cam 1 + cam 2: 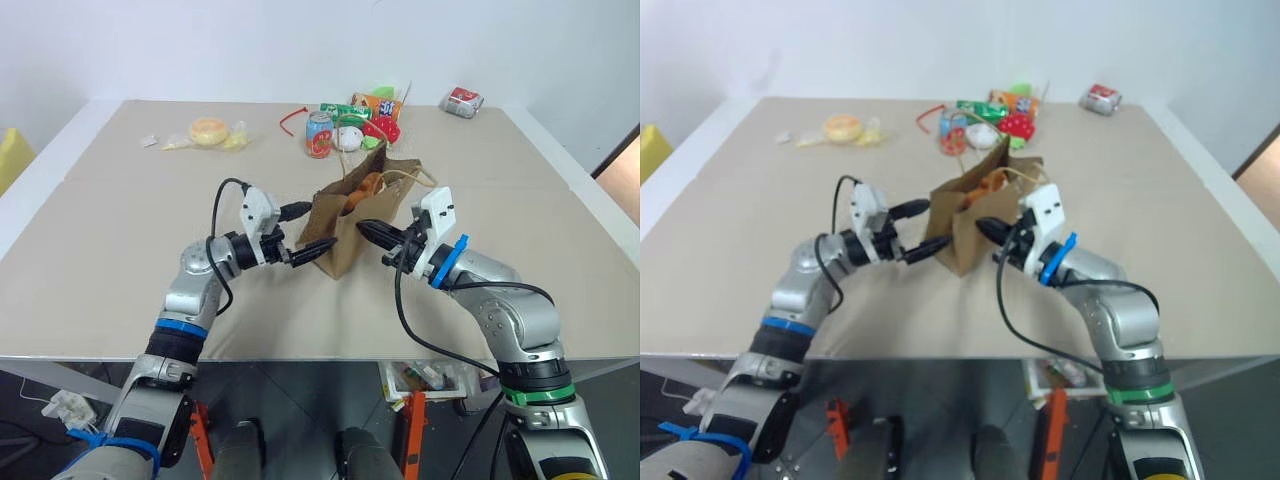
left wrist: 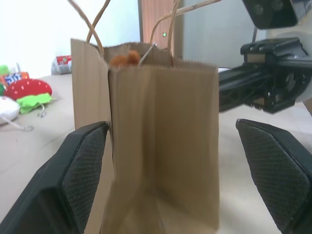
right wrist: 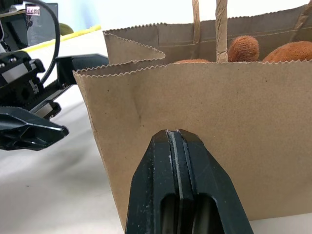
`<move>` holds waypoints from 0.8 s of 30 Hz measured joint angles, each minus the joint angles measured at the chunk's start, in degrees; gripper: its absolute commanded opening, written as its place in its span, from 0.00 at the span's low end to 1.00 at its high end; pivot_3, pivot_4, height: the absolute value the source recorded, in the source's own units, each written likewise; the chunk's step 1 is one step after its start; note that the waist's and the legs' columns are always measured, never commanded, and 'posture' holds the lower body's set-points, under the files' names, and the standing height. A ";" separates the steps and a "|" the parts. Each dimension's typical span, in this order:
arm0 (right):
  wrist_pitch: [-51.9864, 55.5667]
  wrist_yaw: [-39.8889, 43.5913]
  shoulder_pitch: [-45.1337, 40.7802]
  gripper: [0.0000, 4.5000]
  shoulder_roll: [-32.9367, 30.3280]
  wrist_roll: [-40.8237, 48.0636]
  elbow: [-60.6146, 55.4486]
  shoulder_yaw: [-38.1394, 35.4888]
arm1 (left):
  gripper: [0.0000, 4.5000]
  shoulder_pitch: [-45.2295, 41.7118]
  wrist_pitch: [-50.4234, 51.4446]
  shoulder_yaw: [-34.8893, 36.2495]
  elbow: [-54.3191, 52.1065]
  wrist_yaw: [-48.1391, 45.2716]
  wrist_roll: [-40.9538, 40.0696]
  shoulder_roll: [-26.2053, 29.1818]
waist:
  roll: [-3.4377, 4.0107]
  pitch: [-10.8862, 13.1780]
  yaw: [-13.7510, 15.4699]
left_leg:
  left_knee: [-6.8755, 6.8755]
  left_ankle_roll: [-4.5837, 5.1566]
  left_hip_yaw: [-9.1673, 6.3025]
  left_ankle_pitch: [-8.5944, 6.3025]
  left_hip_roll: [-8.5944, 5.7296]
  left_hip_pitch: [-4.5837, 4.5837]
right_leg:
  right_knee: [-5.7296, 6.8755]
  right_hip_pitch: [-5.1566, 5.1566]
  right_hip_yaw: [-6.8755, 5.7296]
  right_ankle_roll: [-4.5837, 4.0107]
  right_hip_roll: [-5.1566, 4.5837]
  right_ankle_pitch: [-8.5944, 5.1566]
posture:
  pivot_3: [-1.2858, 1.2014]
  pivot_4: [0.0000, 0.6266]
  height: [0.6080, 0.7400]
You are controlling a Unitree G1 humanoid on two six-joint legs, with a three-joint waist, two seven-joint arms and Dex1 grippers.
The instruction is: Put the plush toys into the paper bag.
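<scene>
Fingers on the left gripper [image 1: 312, 249] are spread wide, straddling one narrow side of the paper bag [image 1: 352, 225] without clamping it. Fingers on the right gripper [image 1: 368, 231] are pressed together, holding nothing, tip right up against the bag's broad face; can't tell if it's touching.

Paper bag stands upright mid-worktop [image 1: 120, 260], mouth open. Plain brown kraft, serrated top edge, twisted tan cord handles [image 3: 206, 27] sticking up. Fuzzy orange-brown toy [image 3: 265, 49] is inside, fur showing above the rim. White-and-yellow toy: can't make it out among the clutter at the far end or in the bag.

Handling, my read:
- Bag is light and thin-walled, will slide or tip if pushed from one side. Creases easily. Best held by the top rim or the handles, or braced from both sides low down.
- Plush is soft, light, compressible, not fragile. Pinch anywhere on the body; fur gives decent friction.

Far end of the worktop: red strawberry toy [image 1: 383, 128] with green leaves, small white round toy [image 1: 348, 138], a drink can [image 1: 319, 135], snack packets [image 1: 377, 103].
</scene>
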 measured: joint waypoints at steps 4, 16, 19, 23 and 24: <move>0.01 -0.53 -0.01 0.02 0.57 -0.31 -0.02 0.00 | 0.96 -0.33 0.76 -1.67 -0.06 1.29 1.73 -1.41 | 0.00 0.00 0.00 | 0.00 0.00 0.00 0.00 0.00 0.00 | 0.00 0.00 0.00 0.00 0.00 0.00 | 0.52 0.24 1.00; 0.11 -1.11 -0.01 0.00 1.82 -0.81 -0.69 -0.01 | 0.85 -1.96 6.59 -5.34 -0.45 12.96 10.12 -3.32 | 0.00 0.00 0.00 | 0.00 0.00 -0.04 0.00 0.00 0.00 | 0.02 0.00 0.00 0.05 0.02 0.03 | 0.52 0.24 1.00; 0.14 -1.11 -0.01 0.00 1.88 -0.83 -1.41 -0.01 | 0.56 -2.78 7.68 -5.27 -0.45 14.70 10.31 -3.95 | 0.00 0.00 0.00 | 0.00 0.00 -0.04 0.00 0.00 0.01 | 0.02 0.00 0.00 0.08 0.03 0.04 | 0.52 0.24 1.00; 0.26 -1.11 -0.01 0.00 1.88 -0.87 -1.50 -0.01 | 0.22 -2.78 8.87 -5.19 -0.47 15.06 10.28 -4.04 | 0.01 0.00 -0.01 | -0.01 0.00 -0.04 0.00 0.00 0.01 | 0.03 -0.01 0.00 0.07 0.04 0.04 | 0.52 0.24 1.00; 0.27 -1.11 0.00 0.00 1.88 -0.88 -1.51 -0.01 | 0.15 -2.77 9.22 -5.18 -0.47 15.17 10.24 -4.06 | 0.00 0.00 -0.01 | -0.01 0.00 -0.04 0.00 0.00 0.01 | 0.03 -0.01 0.00 0.08 0.04 0.04 | 0.52 0.24 1.00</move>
